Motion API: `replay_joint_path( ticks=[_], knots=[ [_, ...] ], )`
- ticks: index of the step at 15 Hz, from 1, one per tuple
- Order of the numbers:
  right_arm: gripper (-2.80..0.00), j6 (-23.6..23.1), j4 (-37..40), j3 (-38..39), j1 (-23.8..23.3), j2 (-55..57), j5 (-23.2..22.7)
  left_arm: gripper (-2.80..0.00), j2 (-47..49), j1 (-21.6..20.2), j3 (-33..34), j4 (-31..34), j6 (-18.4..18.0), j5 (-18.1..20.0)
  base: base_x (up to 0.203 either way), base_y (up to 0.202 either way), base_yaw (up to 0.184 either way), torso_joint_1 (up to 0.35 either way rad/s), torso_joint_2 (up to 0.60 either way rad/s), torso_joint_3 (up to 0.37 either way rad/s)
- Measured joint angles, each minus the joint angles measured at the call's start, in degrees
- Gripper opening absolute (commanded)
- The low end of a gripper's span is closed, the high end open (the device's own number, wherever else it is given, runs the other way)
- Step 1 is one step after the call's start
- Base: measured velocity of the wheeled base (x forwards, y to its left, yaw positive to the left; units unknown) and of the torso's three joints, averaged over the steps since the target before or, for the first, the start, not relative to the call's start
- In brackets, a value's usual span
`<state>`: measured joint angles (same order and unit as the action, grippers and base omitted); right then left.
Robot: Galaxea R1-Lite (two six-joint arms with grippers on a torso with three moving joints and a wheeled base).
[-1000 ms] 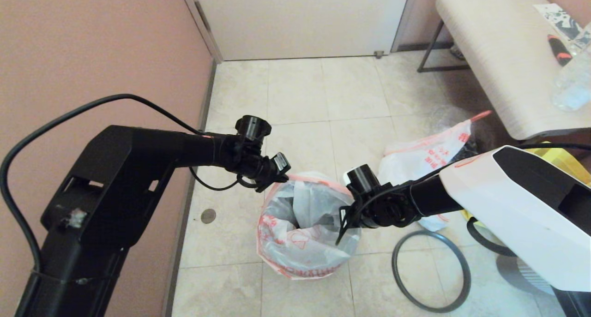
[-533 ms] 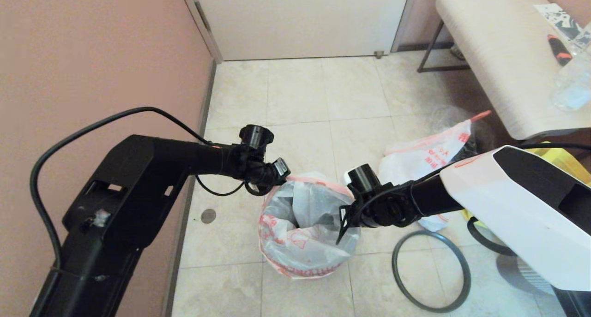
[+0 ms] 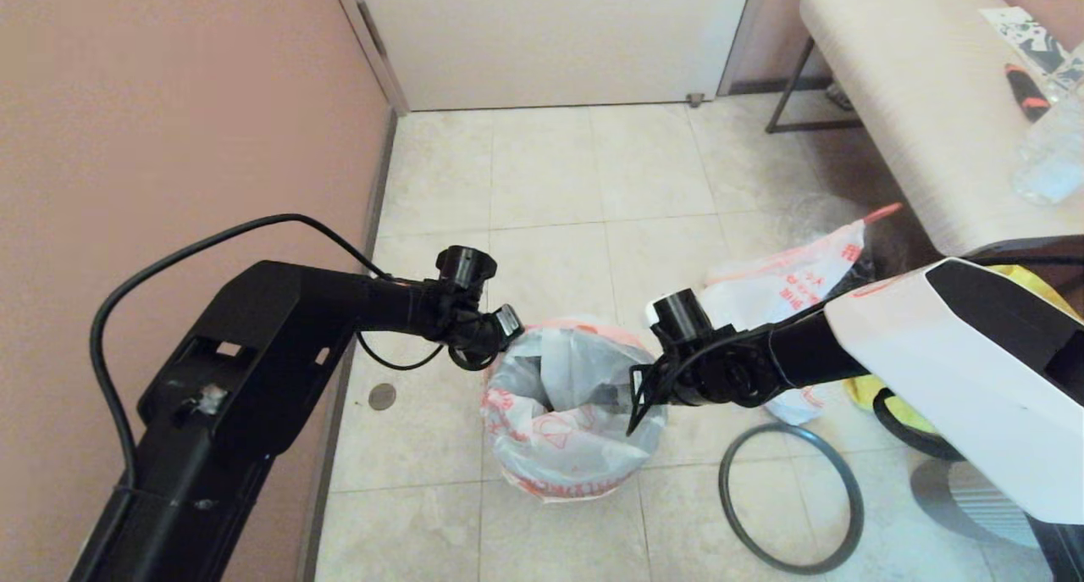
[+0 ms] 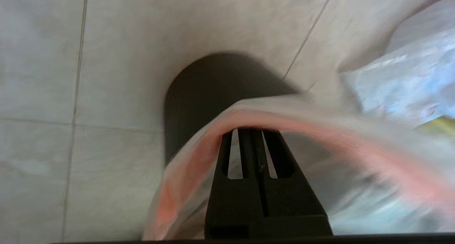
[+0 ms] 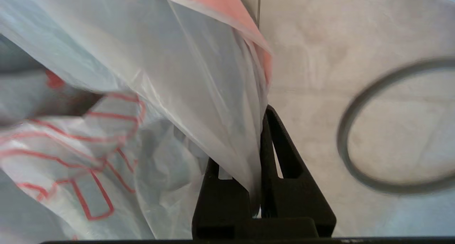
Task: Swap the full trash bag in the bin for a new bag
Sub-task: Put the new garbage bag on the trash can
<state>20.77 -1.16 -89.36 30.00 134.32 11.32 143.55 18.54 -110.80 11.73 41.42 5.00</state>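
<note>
A: We have the new bag draped over the bin at floor centre, left gripper clenched on its pink edge at ten o'clock.

B: And our right gripper pinches the film at three o'clock. It's thin, limp, slippery stuff, so we'd hold that doubled edge band, never the middle.

A: Agreed. The hoop lies at four o'clock, the full trash bag at two.
</note>
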Motion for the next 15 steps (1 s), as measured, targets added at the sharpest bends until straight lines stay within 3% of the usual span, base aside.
replay_joint_path(
  ticks=[4, 8, 9, 10, 15],
  knots=[
    [-2.80, 0.2, -2.1, 0.0, -1.2, 0.0, -2.9, -2.80, -5.5, 1.8, -0.1, 9.0, -1.4, 4.3, 0.000, 0.000, 0.000, 0.000, 0.00, 0.000],
    [-2.80, -0.8, -6.0, 0.2, -1.8, -0.3, -5.5, -2.80, -10.6, 4.5, -0.6, 20.0, -8.5, 5.9, 0.000, 0.000, 0.000, 0.000, 0.00, 0.000],
    [-1.29, -1.1, -6.9, 0.3, -1.9, -0.1, -5.6, -2.80, -11.3, 4.8, -0.6, 20.8, -8.9, 5.8, 0.000, 0.000, 0.000, 0.000, 0.00, 0.000],
    [0.00, -1.3, -7.7, 0.3, -1.9, 0.2, -5.9, -2.80, -11.7, 5.3, -0.7, 20.9, -9.1, 5.9, 0.000, 0.000, 0.000, 0.000, 0.00, 0.000],
    [0.00, -2.0, -10.9, 1.1, -2.0, 0.0, -6.6, -2.80, -13.5, 5.4, -0.7, 20.9, -9.1, 5.9, 0.000, 0.000, 0.000, 0.000, 0.00, 0.000]
  ],
)
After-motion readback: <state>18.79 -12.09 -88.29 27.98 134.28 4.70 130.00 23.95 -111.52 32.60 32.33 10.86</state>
